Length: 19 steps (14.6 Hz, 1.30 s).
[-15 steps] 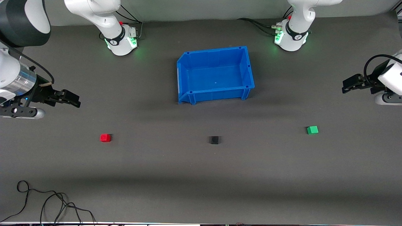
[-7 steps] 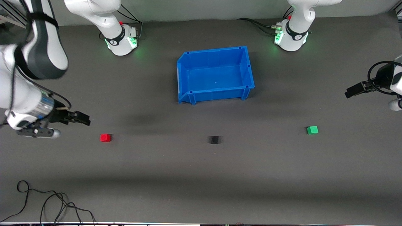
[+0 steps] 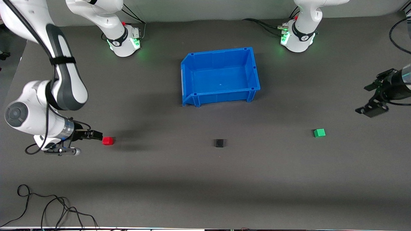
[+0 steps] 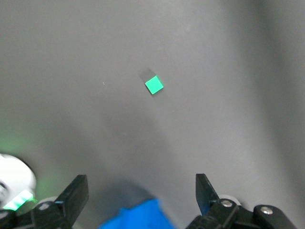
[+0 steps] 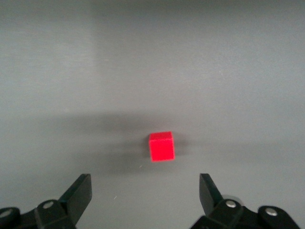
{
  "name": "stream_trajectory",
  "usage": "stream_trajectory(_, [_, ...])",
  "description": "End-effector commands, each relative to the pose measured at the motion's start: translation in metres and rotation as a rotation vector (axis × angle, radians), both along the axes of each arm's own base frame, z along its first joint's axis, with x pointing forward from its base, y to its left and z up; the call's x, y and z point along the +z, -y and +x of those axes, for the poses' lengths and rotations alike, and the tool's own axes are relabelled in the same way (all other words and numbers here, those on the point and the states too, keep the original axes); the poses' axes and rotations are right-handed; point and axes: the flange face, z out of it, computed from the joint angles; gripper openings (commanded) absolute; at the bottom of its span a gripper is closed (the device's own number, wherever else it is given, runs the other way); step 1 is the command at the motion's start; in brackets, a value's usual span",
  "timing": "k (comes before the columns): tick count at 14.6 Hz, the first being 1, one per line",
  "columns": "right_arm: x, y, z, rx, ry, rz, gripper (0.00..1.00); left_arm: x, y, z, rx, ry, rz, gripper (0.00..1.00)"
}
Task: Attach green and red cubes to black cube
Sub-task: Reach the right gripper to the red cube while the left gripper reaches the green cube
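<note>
The red cube lies on the grey mat toward the right arm's end. The black cube lies mid-table and the green cube toward the left arm's end. All three are apart in a rough row. My right gripper is still well above the table, near the red cube and open. In the right wrist view the red cube lies just ahead of the open gripper, not between the fingers. My left gripper hangs open, high over the mat. The green cube lies well ahead of that gripper.
A blue bin stands empty mid-table, farther from the front camera than the cubes. Its corner shows in the left wrist view. Loose black cables lie near the front edge at the right arm's end.
My right arm has swung down and brought its gripper closer above the red cube. My left gripper has turned downward and shifted toward the green cube. The cubes have not moved.
</note>
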Motion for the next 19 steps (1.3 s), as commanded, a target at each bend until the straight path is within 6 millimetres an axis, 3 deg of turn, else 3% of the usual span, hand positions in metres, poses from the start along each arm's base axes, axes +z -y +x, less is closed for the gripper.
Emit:
stream_trajectory(1, [-0.041, 0.008, 0.009, 0.009, 0.015, 0.008, 1.0, -0.025, -0.025, 0.018, 0.242, -0.039, -0.049, 1.0])
stream_trajectory(4, [-0.076, 0.009, 0.012, 0.01, 0.037, 0.0, 1.0, -0.085, -0.032, 0.029, 0.324, -0.072, -0.047, 1.0])
stream_trajectory(7, [-0.1, 0.011, 0.01, 0.008, 0.034, -0.004, 1.0, -0.152, -0.043, 0.023, 0.451, -0.01, -0.108, 1.0])
stream_trajectory(9, [-0.111, 0.011, 0.008, 0.005, 0.023, -0.004, 1.0, -0.197, -0.055, 0.021, 0.511, 0.018, -0.119, 1.0])
stream_trajectory(12, [-0.122, 0.011, 0.006, 0.005, 0.011, -0.005, 1.0, -0.251, -0.052, 0.027, 0.539, 0.022, -0.11, 1.0])
stream_trajectory(19, [-0.135, 0.007, 0.0, 0.006, -0.002, -0.002, 0.83, -0.332, -0.042, 0.028, 0.578, 0.07, -0.085, 1.0])
